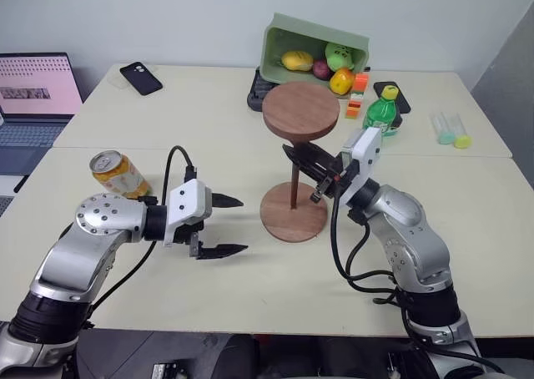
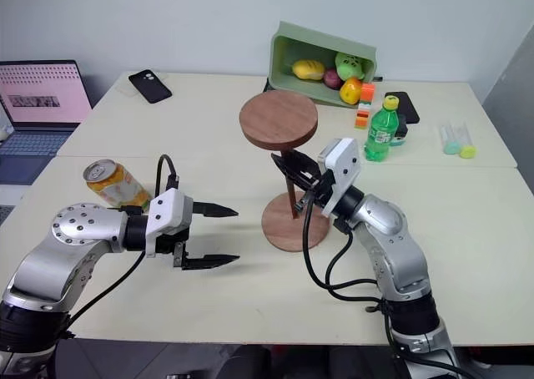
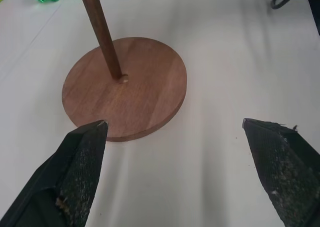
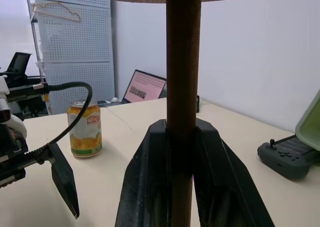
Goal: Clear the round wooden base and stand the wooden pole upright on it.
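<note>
The right gripper [image 1: 310, 172] pinched the pole [image 1: 294, 185], which was upright over the base [image 1: 293, 213] on the cream table [image 1: 250, 287]. The left gripper [image 1: 230, 225], fingers spread, pointed at the base. Behind its wrist stood a can [image 1: 118, 174]; a pegboard [image 4: 70, 37] lined the wall.

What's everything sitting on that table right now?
round wooden base: one, reddish-brown, flat at table centre
wooden pole: one, dark brown, held upright over the base, disc end up
drink can: one, yellow-orange, left of the base
green bin: one, tipped, toy fruit inside, far side
green bottle: one, right of the bin
phones: two, black, far side
laptop: one, open, far left
game controller: one, dark, by the bin
left claw: black, open, facing the base
right claw: black, shut on the pole
</note>
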`<move>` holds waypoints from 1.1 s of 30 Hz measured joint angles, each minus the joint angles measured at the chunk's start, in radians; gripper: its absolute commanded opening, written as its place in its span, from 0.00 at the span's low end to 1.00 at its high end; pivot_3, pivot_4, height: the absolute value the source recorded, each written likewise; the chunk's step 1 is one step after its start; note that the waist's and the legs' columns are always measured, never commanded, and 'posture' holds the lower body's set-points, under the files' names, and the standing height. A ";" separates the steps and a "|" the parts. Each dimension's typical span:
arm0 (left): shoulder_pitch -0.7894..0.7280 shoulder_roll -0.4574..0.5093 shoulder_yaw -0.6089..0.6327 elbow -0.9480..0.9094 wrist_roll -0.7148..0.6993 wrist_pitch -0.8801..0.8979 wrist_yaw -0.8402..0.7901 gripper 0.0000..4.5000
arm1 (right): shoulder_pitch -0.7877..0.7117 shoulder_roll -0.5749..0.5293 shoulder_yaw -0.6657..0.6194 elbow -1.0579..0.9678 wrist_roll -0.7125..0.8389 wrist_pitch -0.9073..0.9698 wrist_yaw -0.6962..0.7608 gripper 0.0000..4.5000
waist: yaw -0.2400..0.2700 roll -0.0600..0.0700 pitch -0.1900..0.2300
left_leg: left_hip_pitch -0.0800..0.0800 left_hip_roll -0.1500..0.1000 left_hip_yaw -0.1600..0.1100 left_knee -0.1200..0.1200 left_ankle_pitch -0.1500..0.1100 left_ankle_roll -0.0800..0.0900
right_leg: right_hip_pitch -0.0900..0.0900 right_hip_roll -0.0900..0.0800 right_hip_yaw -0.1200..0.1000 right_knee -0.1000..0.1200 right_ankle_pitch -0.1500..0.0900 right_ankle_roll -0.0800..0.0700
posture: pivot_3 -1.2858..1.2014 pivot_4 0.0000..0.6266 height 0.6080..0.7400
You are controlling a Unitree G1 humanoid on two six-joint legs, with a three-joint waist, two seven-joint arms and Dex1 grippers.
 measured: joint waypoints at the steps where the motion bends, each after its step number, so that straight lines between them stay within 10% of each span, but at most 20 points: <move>1: 0.000 0.000 0.000 0.000 0.001 -0.002 0.000 1.00 | 0.001 -0.001 0.001 0.001 -0.002 -0.003 0.000 0.05 | 0.000 0.000 0.000 | 0.000 0.000 0.000 0.000 0.000 0.000 | 0.000 0.000 0.000 0.000 0.000 0.000 | 0.52 0.24 1.00; 33: 0.001 -0.019 -0.007 0.003 0.006 -0.015 0.003 1.00 | 0.021 -0.025 0.074 0.032 -0.036 -0.047 -0.030 0.05 | 0.001 0.000 -0.003 | 0.005 0.000 0.000 0.000 0.000 0.000 | 0.005 0.000 0.000 0.000 0.000 0.000 | 0.52 0.24 1.00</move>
